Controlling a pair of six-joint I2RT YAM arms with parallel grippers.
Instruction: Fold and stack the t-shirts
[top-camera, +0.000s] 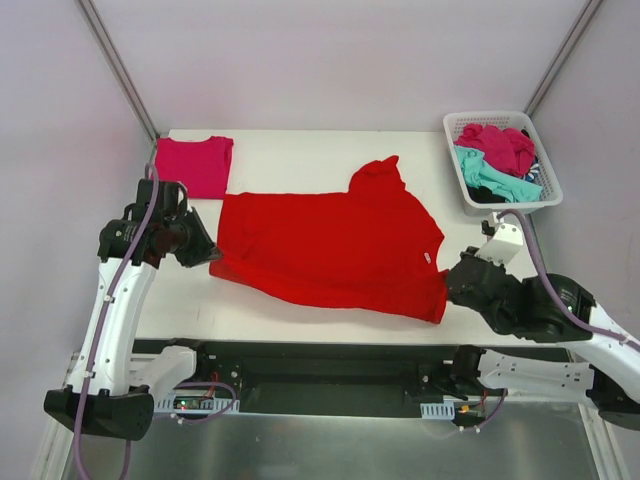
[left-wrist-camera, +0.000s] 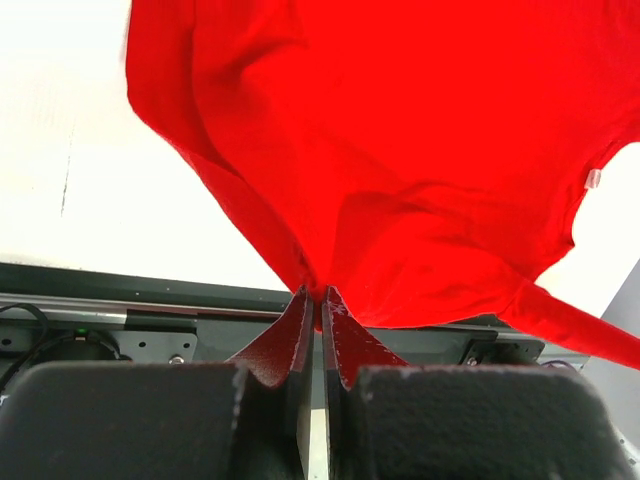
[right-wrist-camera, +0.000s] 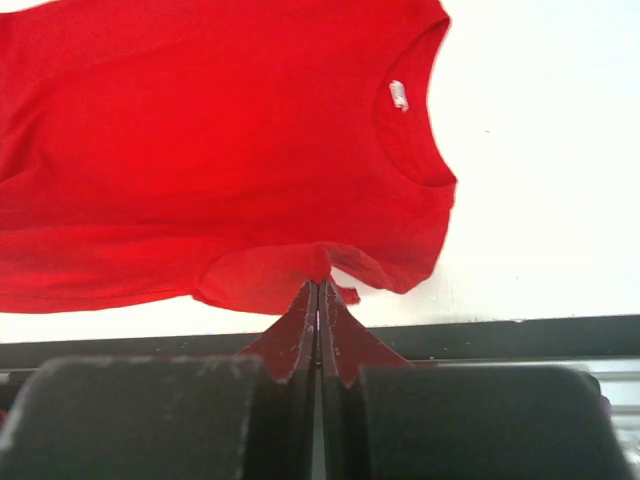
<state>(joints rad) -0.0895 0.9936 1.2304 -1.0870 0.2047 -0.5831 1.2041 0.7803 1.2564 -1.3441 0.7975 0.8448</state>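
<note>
Clamped tight on red cloth, the left claw (top-camera: 207, 256) is seen at the 9 o'clock edge of the bright red t-shirt (top-camera: 330, 245); in the left wrist view its dark, rough-surfaced fingers (left-wrist-camera: 285, 340) are pressed together on a bunched point of fabric from which creases fan upward. The right claw (top-camera: 452, 287) is likewise closed on the same garment, at its 4 o'clock corner, and in the right wrist view (right-wrist-camera: 318, 284) a small fold near a sleeve is pinched between the jaws, with the round neckline and a white neck label (right-wrist-camera: 399, 95) lying toward 1 o'clock. The red shirt is spread mostly flat across the middle of the white table (top-camera: 300, 150), one sleeve pointing toward 12 o'clock, its cloth soft, matte and lightly wrinkled. A magenta-pink t-shirt (top-camera: 193, 164), folded into a neat rectangle, is placed at 10 o'clock of the red one, touching it at the corner. At 2 o'clock a white plastic lattice basket (top-camera: 500, 119) is set, in which a crumpled magenta shirt (top-camera: 500, 146), a teal shirt (top-camera: 492, 180) and some dark cloth (top-camera: 492, 196) are heaped.
</note>
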